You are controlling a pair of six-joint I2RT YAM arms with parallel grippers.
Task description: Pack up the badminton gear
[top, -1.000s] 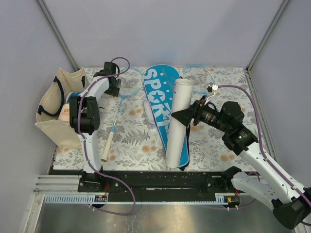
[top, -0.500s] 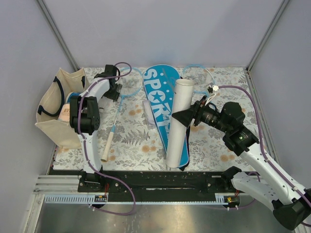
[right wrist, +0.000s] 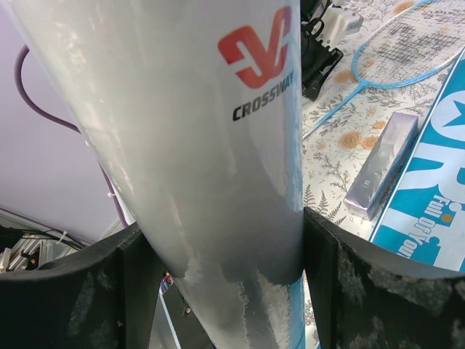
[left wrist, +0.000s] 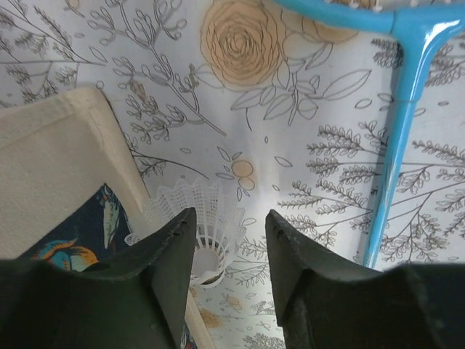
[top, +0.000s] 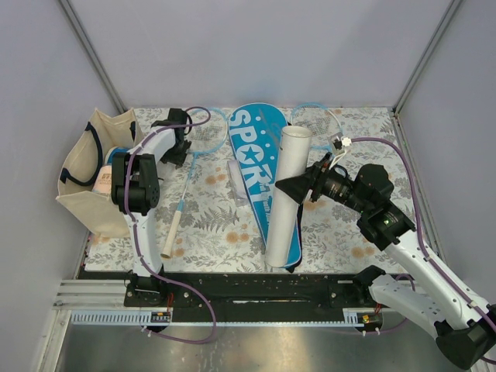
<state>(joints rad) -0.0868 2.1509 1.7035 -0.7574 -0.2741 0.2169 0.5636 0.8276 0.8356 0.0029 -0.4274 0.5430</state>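
The right claw (right wrist: 229, 273) is pinching the white tube (right wrist: 196, 131), one dark finger pressed against each side of it. In the top view, this claw (top: 291, 187) grips the tube (top: 284, 194) around its middle. The tube leans, open end up and away from the arms. Its lower end is over the near tip of the blue "SPORT" cover (top: 252, 147), which lies flat on the desk (top: 209, 232). A small pale box (top: 239, 182) lies just left of the cover.

The left claw (left wrist: 229, 247) is spread. In the gap between its fingers sits a white shuttlecock (left wrist: 207, 218), lying against the edge of a cream bag (left wrist: 51, 167). Whether the fingers touch it cannot be told. To the right of the claw, the blue shaft of a racket (left wrist: 396, 145) runs across the floral desk.

From above, the left claw (top: 180, 147) is at the far left of the desk, between the bag (top: 85, 170) and that racket (top: 174, 225). The racket's white handle points toward the arms. The head of a second racket (top: 314, 120) shows at the far edge, partly hidden behind the tube.
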